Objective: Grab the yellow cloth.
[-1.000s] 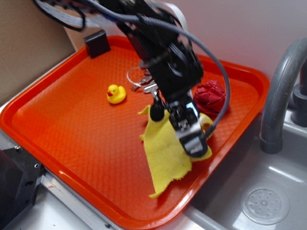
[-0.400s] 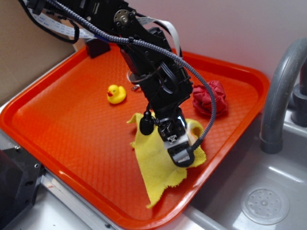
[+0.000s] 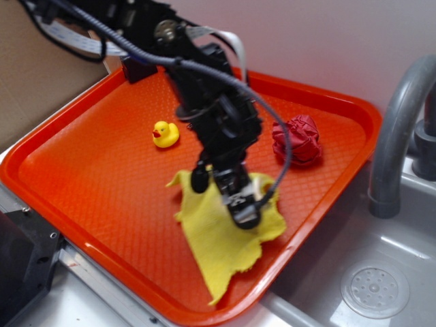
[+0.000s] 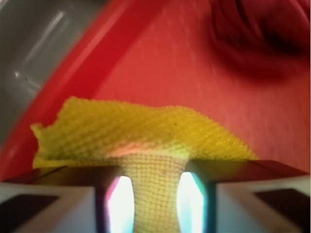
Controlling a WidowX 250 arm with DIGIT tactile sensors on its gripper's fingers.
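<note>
From my exterior view, the gripper (image 3: 238, 201) sits just below the middle of the frame, over the lower right part of the orange tray (image 3: 82, 184). The yellow cloth (image 3: 218, 235) spreads beneath it, one ragged corner pointing toward the tray's bottom rim, and a fold rises up into the fingers. On my wrist view the fingers (image 4: 73, 201) pinch a narrow neck of the yellow cloth (image 4: 141, 141) between them at the bottom centre, and the rest of the fabric fans out above the pinch across the middle of the frame.

The little yellow duck (image 3: 165, 133) stands left of centre on the tray, well apart from the cloth. The dark red ball of cloth (image 3: 297, 139) lies right of centre, near the tray's far right side; in the wrist view it is only a blurred dark shape at upper right. A grey faucet (image 3: 398, 129) curves down the right edge, with the sink (image 3: 375, 289) in the lower right corner.
</note>
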